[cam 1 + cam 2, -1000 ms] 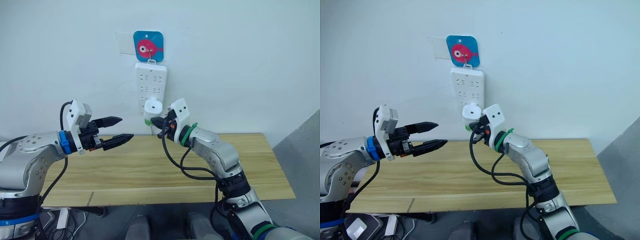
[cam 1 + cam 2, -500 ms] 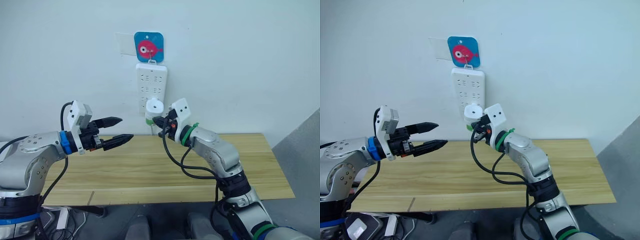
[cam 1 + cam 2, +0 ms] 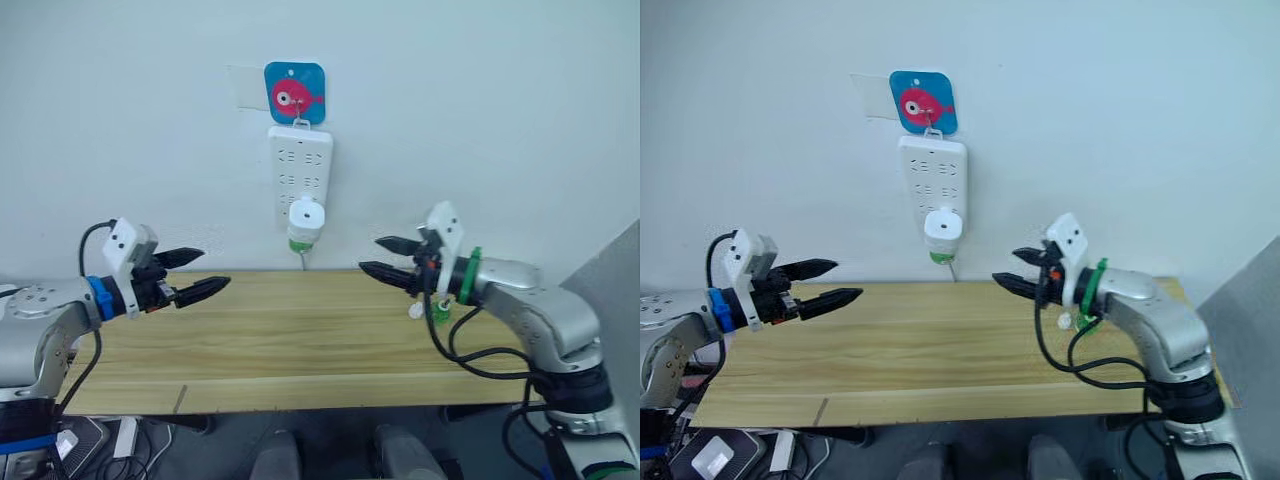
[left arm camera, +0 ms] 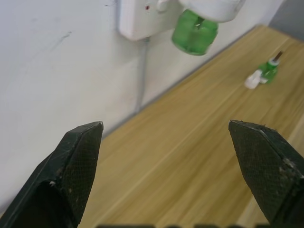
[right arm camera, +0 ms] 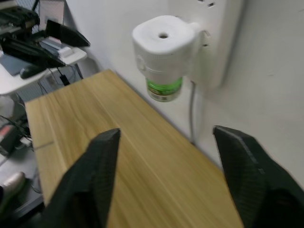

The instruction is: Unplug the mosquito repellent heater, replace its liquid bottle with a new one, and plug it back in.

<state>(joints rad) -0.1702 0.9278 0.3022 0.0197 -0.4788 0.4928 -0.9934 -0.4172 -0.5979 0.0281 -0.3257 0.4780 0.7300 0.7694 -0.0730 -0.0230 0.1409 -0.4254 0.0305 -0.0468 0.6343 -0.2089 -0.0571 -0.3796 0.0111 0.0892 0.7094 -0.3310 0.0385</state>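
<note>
The white mosquito repellent heater sits plugged into the bottom of the white power strip on the wall. A green liquid bottle hangs under it. Another small green bottle with a white cap lies on the wooden table, partly behind my right arm. My right gripper is open and empty, hovering to the right of the heater and well apart from it. My left gripper hovers open and empty over the table's left end, pointing toward the heater.
A blue card with a pink fish hangs above the power strip. The strip's grey cable drops down the wall to the table's back edge. A grey panel stands at the far right.
My right gripper has opened and drawn back to the right. The heater stays plugged into the strip. My left arm has pulled back to the left.
</note>
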